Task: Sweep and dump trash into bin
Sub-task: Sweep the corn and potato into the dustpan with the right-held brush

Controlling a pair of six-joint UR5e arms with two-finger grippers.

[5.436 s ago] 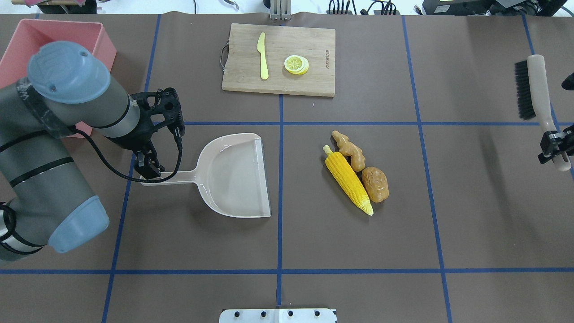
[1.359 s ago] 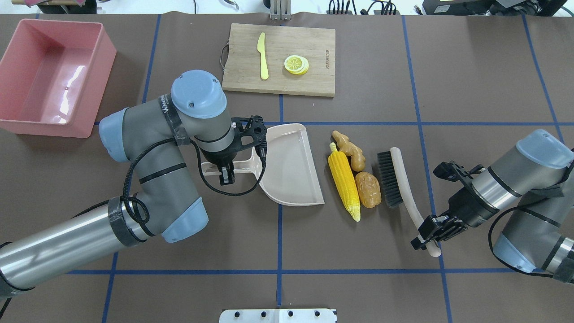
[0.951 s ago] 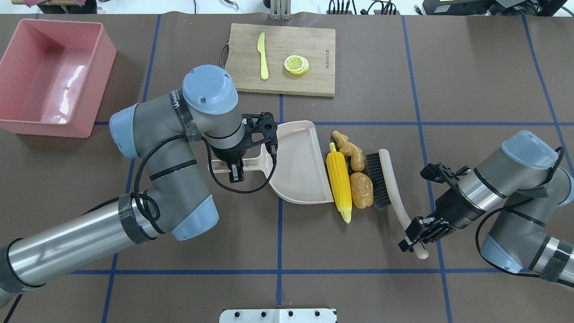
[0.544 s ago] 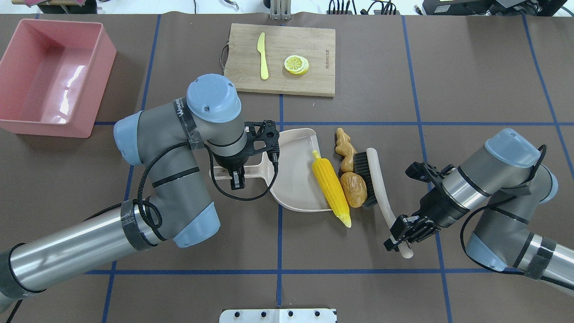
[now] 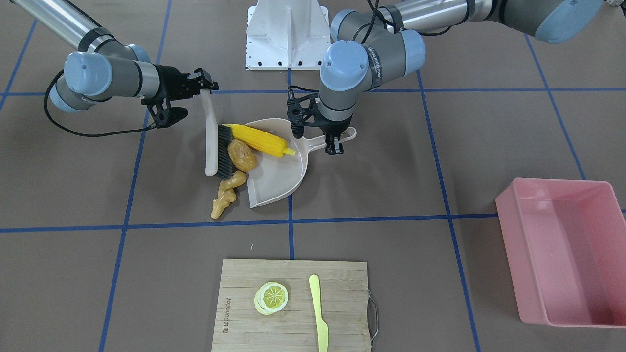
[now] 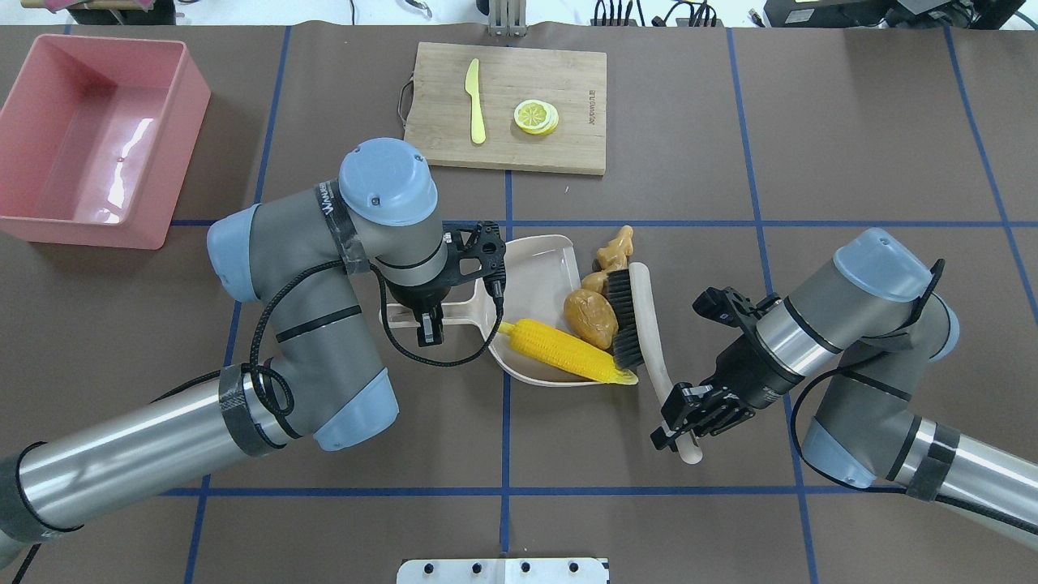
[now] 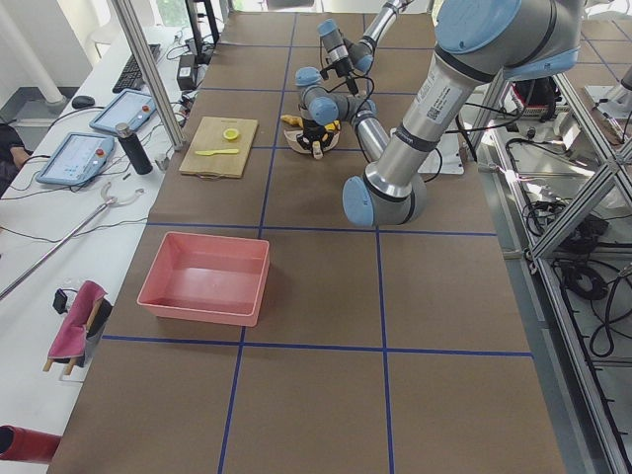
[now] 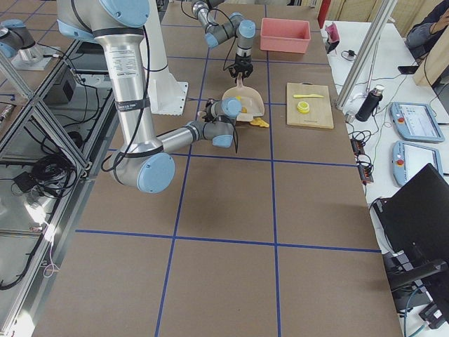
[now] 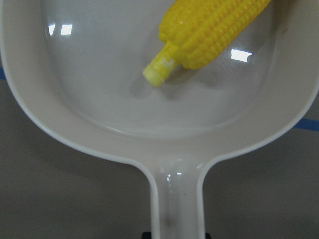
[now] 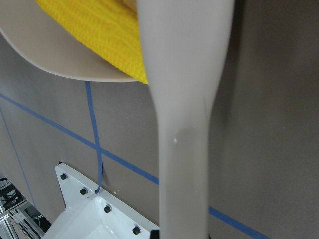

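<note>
The corn [image 6: 568,350] lies across the bowl of the dustpan [image 6: 535,272]. Its stub end points toward the pan's handle and its tip pokes just over the open lip. The potato [image 6: 592,316] sits on that lip, right beside the corn and pressed against the black bristles of the brush [image 6: 645,316]. The ginger [image 6: 614,253] is outside the pan on the brown surface [image 6: 851,122], just beside the pan's far corner. One end of it touches the tip of the brush.

My left fingers [image 6: 427,324] are closed on the dustpan's handle. My left wrist camera looks down that handle into the pale bowl, where the corn's stub end shows. My right fingers [image 6: 689,410] are clamped on the brush handle near its end. The brush lies along the pan's open side, bristles toward the pan. My right wrist camera shows the pale handle running up the middle, with yellow corn and the pan's rim behind it.

The pink bin [image 6: 81,231] stands well apart, at the far corner of the surface on my left. Beyond the pan, at the far edge, a wooden board [image 6: 568,138] carries a knife [image 6: 474,101] and a lemon slice [image 6: 535,116].
</note>
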